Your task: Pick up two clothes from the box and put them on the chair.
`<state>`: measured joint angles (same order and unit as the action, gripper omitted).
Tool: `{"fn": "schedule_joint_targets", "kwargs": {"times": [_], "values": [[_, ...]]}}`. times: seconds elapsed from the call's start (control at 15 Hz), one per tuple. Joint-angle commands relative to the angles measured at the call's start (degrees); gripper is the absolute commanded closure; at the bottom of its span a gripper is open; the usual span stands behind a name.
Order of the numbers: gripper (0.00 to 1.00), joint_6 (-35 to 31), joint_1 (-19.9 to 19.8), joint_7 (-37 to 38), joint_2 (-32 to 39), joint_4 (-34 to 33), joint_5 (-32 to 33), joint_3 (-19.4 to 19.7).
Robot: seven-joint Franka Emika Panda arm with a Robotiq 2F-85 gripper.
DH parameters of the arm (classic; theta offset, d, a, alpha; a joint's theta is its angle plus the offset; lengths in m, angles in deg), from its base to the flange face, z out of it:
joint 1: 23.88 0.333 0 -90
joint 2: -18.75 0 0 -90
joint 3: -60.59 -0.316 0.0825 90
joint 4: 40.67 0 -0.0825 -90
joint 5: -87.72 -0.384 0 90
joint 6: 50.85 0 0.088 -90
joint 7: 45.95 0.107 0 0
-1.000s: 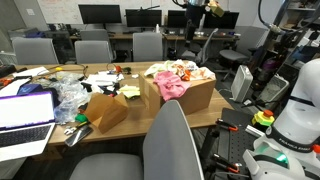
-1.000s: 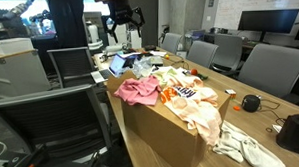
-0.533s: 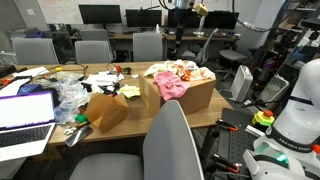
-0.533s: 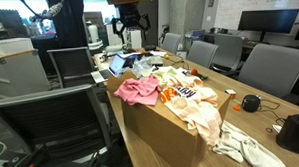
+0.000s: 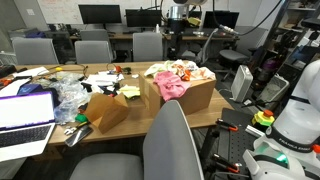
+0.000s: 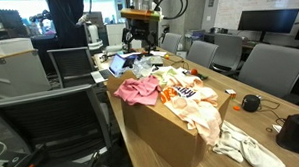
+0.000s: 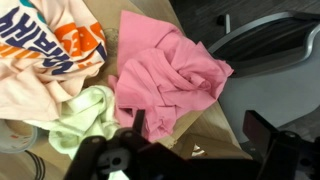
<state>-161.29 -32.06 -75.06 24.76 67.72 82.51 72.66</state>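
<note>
Claw hovering over box — pink cloth below it, untouched

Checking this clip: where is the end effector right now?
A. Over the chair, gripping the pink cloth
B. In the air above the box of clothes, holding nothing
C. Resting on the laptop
B: in an exterior view the end effector hangs above the box, its jaws apart and empty, while the wrist view shows the pink cloth lying ungrasped on the box below.
</note>
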Motion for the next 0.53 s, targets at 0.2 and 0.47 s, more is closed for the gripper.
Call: {"fn": "schedule_joint_targets", "kwargs": {"times": [0.2,0.47], "values": [[0.0,0.62,-2.27,0.83,7.37,-5.95,-6.87,-3.38],[0.0,-0.33,-1.62,5.08,11.26,-7.15,-3.2,-4.55]]}}
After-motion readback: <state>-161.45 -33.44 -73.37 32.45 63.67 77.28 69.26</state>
